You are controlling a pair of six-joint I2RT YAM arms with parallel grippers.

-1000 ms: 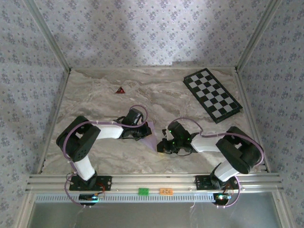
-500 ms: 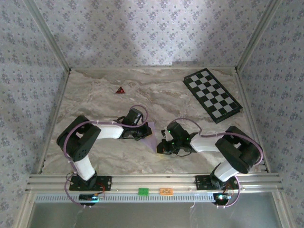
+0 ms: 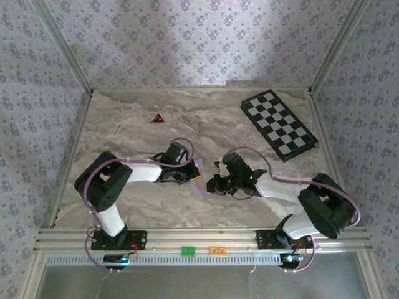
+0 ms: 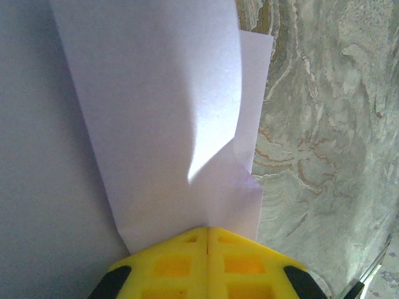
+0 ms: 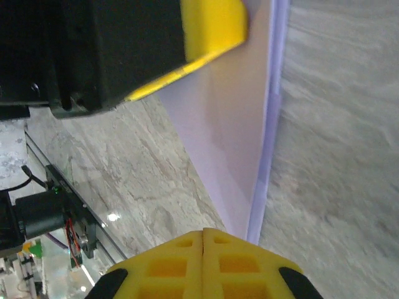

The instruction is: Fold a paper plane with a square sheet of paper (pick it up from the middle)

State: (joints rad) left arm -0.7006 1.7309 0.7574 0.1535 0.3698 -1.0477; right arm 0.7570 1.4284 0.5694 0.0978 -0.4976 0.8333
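Pale lilac paper plane (image 3: pixel 199 178), narrow, pointed, folded.

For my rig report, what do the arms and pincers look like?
The left arm and right arm have white links, black joints and looping purple cables. The left pincer and right pincer are yellow with square recesses.

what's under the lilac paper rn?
Beside the folded lilac paper, marble tabletop shows. Whatever lies directly beneath is covered by the sheet itself, with the left gripper shut on it.
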